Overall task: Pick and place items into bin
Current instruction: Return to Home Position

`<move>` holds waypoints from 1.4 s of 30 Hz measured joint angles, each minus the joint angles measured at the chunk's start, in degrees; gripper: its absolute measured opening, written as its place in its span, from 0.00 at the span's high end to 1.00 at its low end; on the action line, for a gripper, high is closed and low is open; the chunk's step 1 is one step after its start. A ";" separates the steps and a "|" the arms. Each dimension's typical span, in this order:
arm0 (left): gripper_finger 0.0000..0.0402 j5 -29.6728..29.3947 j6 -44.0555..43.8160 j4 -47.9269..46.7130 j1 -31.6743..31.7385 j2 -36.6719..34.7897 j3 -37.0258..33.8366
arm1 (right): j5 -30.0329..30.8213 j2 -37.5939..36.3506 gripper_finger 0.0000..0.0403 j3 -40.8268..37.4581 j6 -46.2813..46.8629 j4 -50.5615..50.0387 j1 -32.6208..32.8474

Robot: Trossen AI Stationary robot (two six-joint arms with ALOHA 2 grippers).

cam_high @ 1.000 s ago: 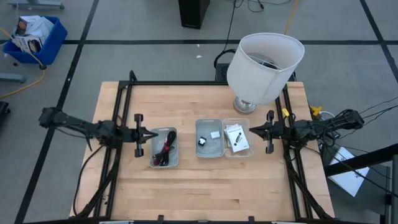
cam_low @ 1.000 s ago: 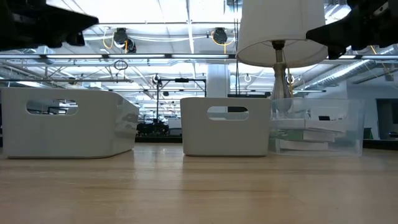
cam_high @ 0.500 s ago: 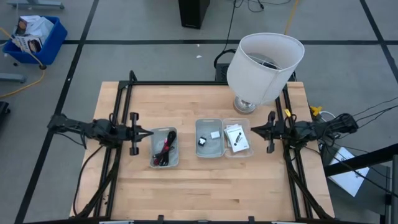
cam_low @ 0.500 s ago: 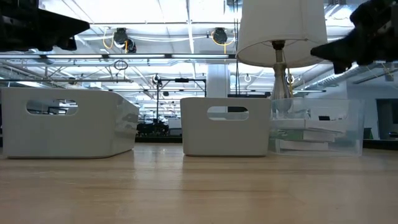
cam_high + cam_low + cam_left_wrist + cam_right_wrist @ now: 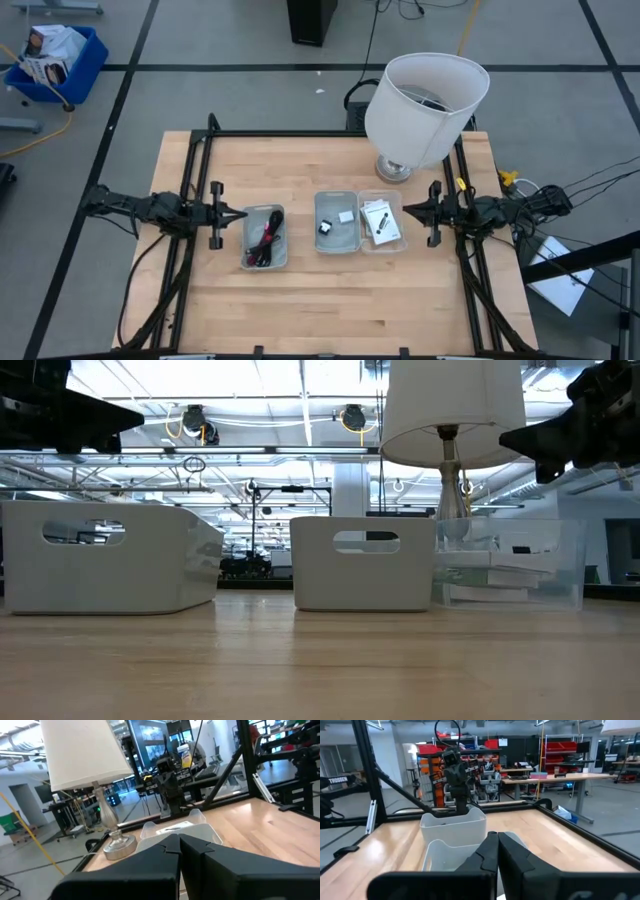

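wooden table (image 5: 320, 300) | black coiled cable (image 5: 262, 240) (limp, light; pinch mid-coil) lay in pale bin (image 5: 264, 267) toward left edge | cards (image 5: 377, 218) in clear bin (image 5: 383, 248) toward right edge | left gripper (image 5: 238, 214), right gripper (image 5: 405, 210) closed tight, empty

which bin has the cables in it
The leftmost bin, standing apart; the middle bin holds a tiny white block and a tiny black block, the transparent bin white cards.
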 joint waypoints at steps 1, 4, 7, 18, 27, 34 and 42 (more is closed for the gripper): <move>1.00 -0.08 -0.22 -0.04 0.00 0.00 -0.04 | 0.02 0.02 1.00 -0.04 -0.31 0.59 -0.01; 1.00 0.01 -0.66 -0.30 0.00 0.00 -0.04 | 0.09 0.01 1.00 -0.13 -0.60 2.27 -0.01; 1.00 0.01 -1.07 -0.34 0.00 0.00 -0.04 | 0.13 0.02 1.00 -0.15 -1.20 3.52 -0.01; 0.95 -0.13 -4.21 -0.32 -0.01 0.13 -0.04 | 0.11 0.02 1.00 -0.15 0.28 4.15 -0.02; 0.95 -0.27 -4.23 -0.29 -0.01 0.13 -0.04 | 0.09 0.02 1.00 -0.15 0.38 4.33 -0.01; 0.95 -0.30 -4.21 -0.25 -0.01 0.15 -0.04 | 0.09 0.02 1.00 -0.15 0.39 4.44 0.00; 0.95 -0.32 -4.21 -0.28 0.00 0.15 -0.04 | 0.07 0.02 1.00 -0.15 0.39 4.49 -0.02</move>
